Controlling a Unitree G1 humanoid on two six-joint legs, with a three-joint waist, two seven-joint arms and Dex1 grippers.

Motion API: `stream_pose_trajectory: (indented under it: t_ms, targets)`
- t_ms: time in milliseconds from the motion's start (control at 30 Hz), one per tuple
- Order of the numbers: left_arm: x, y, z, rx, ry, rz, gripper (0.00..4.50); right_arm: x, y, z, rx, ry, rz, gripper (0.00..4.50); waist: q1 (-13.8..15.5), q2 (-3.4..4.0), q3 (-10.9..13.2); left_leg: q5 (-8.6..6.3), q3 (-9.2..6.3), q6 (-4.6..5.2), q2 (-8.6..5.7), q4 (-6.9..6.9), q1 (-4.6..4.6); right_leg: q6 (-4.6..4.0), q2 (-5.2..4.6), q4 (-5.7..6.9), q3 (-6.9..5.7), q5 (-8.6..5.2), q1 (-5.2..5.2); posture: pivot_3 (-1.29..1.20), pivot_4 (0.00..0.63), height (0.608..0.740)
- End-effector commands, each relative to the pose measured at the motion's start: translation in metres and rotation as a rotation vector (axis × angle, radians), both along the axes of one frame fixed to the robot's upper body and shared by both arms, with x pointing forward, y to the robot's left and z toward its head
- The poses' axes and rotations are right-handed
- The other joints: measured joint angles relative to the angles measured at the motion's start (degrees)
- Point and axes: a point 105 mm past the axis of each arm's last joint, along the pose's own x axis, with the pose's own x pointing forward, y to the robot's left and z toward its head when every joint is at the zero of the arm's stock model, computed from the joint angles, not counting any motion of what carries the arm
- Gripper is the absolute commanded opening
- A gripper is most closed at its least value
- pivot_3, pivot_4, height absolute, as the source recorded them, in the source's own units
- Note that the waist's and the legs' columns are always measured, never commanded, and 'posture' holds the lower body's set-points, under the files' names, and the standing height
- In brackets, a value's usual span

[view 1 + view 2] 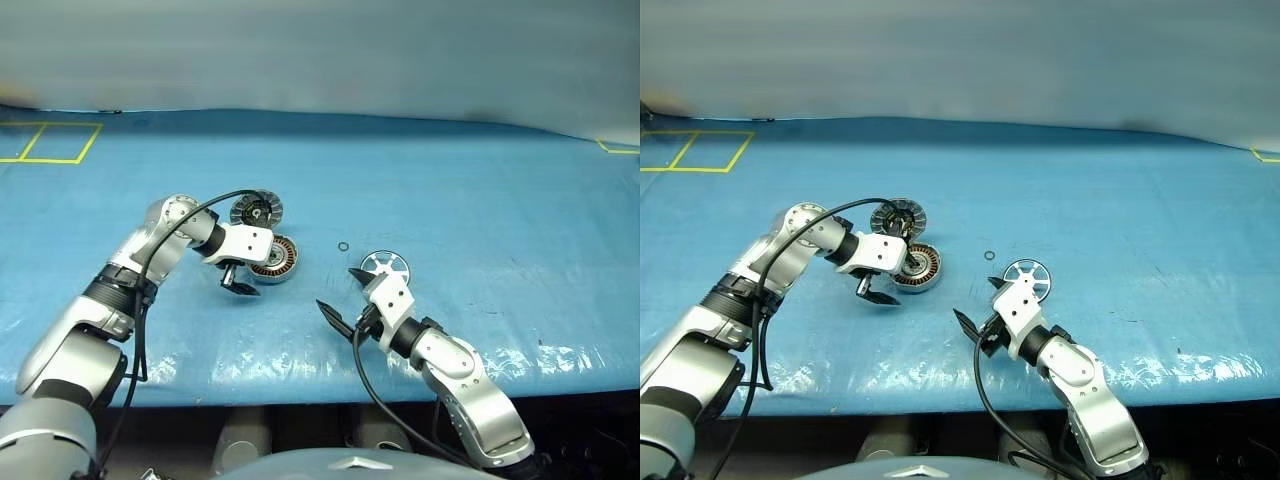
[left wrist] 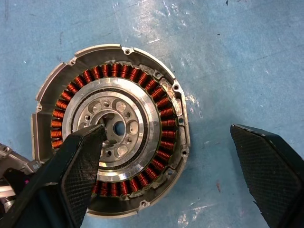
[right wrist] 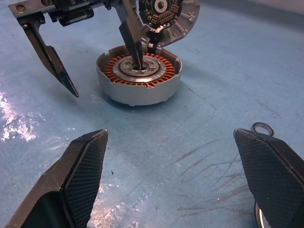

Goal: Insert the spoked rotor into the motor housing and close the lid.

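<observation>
The motor housing [image 1: 277, 258], a silver cup with copper windings, lies open on the blue sheet. Its lid [image 1: 256, 210] stands tilted up at the far edge, its segmented face showing. My left gripper [image 2: 167, 129] is open astride the housing's wall: one finger [image 3: 134, 50] reaches down to the dark centre, the other [image 3: 52, 61] hangs outside. The spoked rotor [image 1: 386, 266] lies flat to the right of the housing. My right gripper [image 1: 343, 297] is open and holds nothing, just in front of the rotor and raised above the sheet.
A tiny black ring [image 1: 343, 246] lies between housing and rotor. Yellow tape squares [image 1: 50, 142] mark the far left of the blue sheet. The sheet's front edge [image 1: 300, 385] runs close under my right arm.
</observation>
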Motion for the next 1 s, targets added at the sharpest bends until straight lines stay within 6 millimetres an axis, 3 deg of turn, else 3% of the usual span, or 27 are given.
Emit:
stream_pose_trajectory:
  t_ms: [33,267,367,533,567,733,833,1000]
  targets:
    - [0.005,0.005,-0.008,0.074,-0.05,-0.002,4.5,0.001,0.0,0.005,0.01,-0.019,-0.007,4.48,0.0,-0.01,0.0,0.0,0.0,0.0,0.0,0.01,0.01,0.01,0.0,0.0,0.0,0.0,0.02,0.0,0.15,0.74]
    - [0.013,0.002,-0.015,0.058,-0.066,0.038,4.5,0.002,-0.002,0.0,0.012,-0.006,-0.031,4.48,0.0,-0.03,0.0,0.02,0.01,0.0,0.01,0.15,0.24,0.15,0.0,0.16,0.04,-0.07,0.19,0.0,0.15,0.74]
    - [0.007,0.005,-0.019,0.075,-0.044,0.004,3.93,0.002,-0.001,-0.002,0.009,-0.004,-0.031,4.5,-0.1,-0.04,-0.1,0.05,0.05,0.01,0.02,0.23,0.28,0.14,0.0,0.24,0.1,-0.04,0.19,0.0,0.15,0.74]
    - [0.005,0.006,-0.021,0.085,-0.045,-0.014,2.32,0.002,0.0,-0.002,0.008,-0.005,-0.03,4.5,-0.2,-0.02,-0.1,0.05,0.07,0.01,0.02,0.17,0.33,0.13,0.04,0.35,0.37,-0.03,0.08,0.0,0.15,0.74]
    - [0.003,0.007,-0.022,0.092,-0.041,-0.031,2.21,0.002,0.0,-0.002,0.006,-0.006,-0.03,4.5,-0.2,-0.04,-0.1,0.05,0.09,0.02,0.0,0.16,0.34,0.13,0.04,0.35,0.37,-0.03,0.08,0.0,0.15,0.74]
    - [0.0,0.004,-0.02,0.082,-0.092,-0.113,2.21,0.004,0.0,0.003,0.026,-0.014,-0.031,4.5,-0.3,-0.05,-0.2,0.05,0.2,0.02,0.01,0.15,0.32,0.08,0.05,0.54,0.48,-0.06,-0.09,0.0,0.15,0.74]
    - [-0.011,0.002,-0.016,0.094,-0.16,-0.269,2.21,0.005,-0.002,0.004,0.026,-0.015,-0.034,4.5,-0.3,-0.06,-0.2,0.05,0.22,0.02,0.02,0.14,0.27,0.04,0.05,0.7,0.6,-0.06,-0.29,0.0,0.15,0.74]
    - [-0.031,-0.016,-0.009,0.045,-0.193,-0.382,2.21,-0.003,-0.001,-0.002,0.02,0.025,0.0,4.5,0.0,-0.08,-0.2,0.05,0.38,0.02,0.01,0.13,0.16,-0.18,0.03,0.71,0.63,0.06,-0.4,0.0,0.15,0.74]
